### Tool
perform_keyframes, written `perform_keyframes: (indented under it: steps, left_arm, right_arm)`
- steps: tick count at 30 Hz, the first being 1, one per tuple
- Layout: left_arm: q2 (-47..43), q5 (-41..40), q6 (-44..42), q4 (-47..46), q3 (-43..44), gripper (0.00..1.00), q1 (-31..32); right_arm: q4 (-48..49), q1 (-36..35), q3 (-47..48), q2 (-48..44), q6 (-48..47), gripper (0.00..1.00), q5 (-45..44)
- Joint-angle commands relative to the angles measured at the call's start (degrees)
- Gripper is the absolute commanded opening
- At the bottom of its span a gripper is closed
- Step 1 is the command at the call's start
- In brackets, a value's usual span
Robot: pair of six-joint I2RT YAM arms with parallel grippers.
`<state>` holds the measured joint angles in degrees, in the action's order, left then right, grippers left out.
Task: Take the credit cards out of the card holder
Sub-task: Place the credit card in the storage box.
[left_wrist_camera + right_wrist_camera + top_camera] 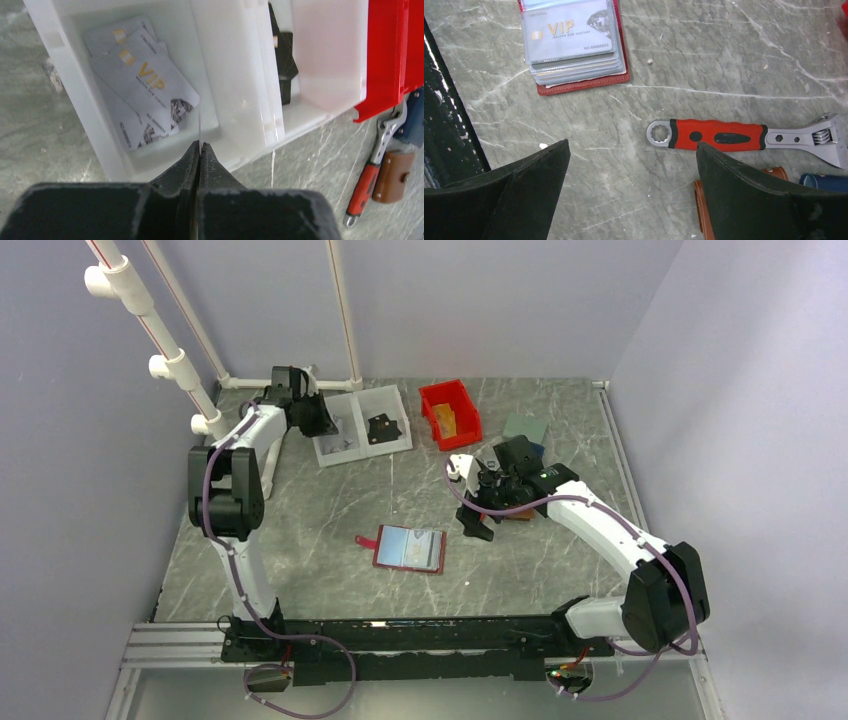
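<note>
Several credit cards (145,95) lay in the left compartment of the white tray (95,145) at the back of the counter (330,510), so part of the job looked done. The left tool (200,149) hung over that compartment, pinched tight on a thin pale sliver, probably a card (199,125) seen edge-on. The card holder (409,549) lay open mid-counter, with at least a VIP card (569,30) showing in its top sleeve. The right tool (633,145) stood wide and empty above the counter near a wrench (719,136). How many cards the lower sleeves held could not be made out.
</note>
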<state>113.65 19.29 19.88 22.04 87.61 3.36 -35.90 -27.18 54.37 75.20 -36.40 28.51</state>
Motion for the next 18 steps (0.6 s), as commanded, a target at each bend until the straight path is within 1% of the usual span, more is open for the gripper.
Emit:
perform_keyframes:
  steps: [1,3,5,8,9,10,11,15,18]
  left_arm:
    - [3.20,-3.14,2.12,1.51,5.97,0.05,-0.02]
    - [4.58,-4.37,2.18,3.03,8.27,0.07,0.07]
    - [5.34,-6.21,1.97,4.52,10.15,0.11,0.07]
    - [4.92,-8.12,1.14,5.81,11.64,0.13,0.07]
    - [4.63,-8.62,0.84,6.32,12.02,0.15,0.07]
    - [4.19,-9.12,0.40,6.72,12.25,0.19,0.14]
    - [3.69,-9.44,-0.04,7.17,12.54,0.20,0.16]
    - [0.45,-9.05,-1.57,7.99,11.75,0.20,0.17]
    - [-4.17,-6.72,-2.06,6.20,8.36,0.20,0.69]
  right_arm:
    - [1.53,0.20,1.71,0.26,0.45,1.00,1.31]
    - [1.45,0.20,1.71,0.42,0.45,1.00,1.47]
    - [1.45,0.21,1.66,0.58,0.46,1.00,1.52]
    - [1.36,0.20,1.66,0.75,0.46,1.00,1.52]
    - [1.37,0.21,1.62,0.82,0.35,1.00,1.49]
    - [1.36,0.20,1.62,0.83,0.43,1.00,1.51]
    - [1.36,0.21,1.69,0.86,0.45,1.00,1.55]
    - [1.21,0.29,1.71,0.91,0.39,1.00,1.82]
    - [1.14,0.61,1.71,0.34,0.39,1.00,2.92]
